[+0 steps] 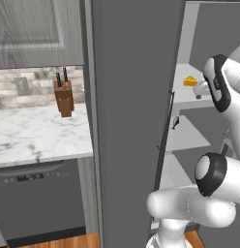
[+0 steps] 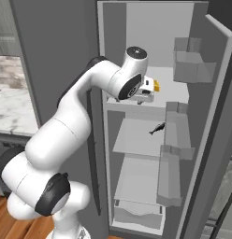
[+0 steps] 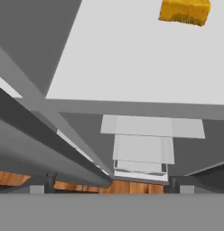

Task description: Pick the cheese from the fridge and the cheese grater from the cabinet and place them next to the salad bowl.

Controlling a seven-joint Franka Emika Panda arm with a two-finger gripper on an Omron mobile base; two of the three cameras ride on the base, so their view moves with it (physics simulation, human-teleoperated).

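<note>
One white, glossy robot arm w/ dark joints is reaching into the open fridge (image 2: 136, 28), a tall, smooth dark grey unit w/ flat pale grey shelves stacked inside. The gripper (image 2: 149, 90) is hovering over the front of the upper shelf (image 3: 132, 54), its jaws standing wide apart and holding nothing; in the hand view the two grey finger tips (image 3: 37, 188) are just peeking up at the bottom edge, far apart. One cheese (image 3: 184, 11) wedge, small, yellow-orange w/ a rough, porous face, is sitting on that same matte pale shelf, farther back than the gripper and clear of it. The wedge is also showing beside the hand in the right base view (image 2: 156, 85) and in the left base view (image 1: 190, 81). One small dark fish-shaped item (image 2: 157, 128) is lying on the next shelf down. The fridge door (image 2: 216, 121) is standing open at right, carrying three translucent grey box-shaped bins, one above the other. At the fridge's foot a pale drawer is sitting above a strip of orange wood-plank floor (image 3: 132, 187). Left of the fridge, a white marble-veined counter (image 1: 39, 133) is bearing one brown wooden knife block (image 1: 64, 98) w/ two dark handles sticking up, against a pale stone-tile backsplash w/ one wall outlet (image 1: 22, 86). A grey wood-grain cabinet (image 1: 37, 31), panelled, is hanging shut above; a dark dishwasher (image 1: 39, 198) is sitting below the counter.
</note>
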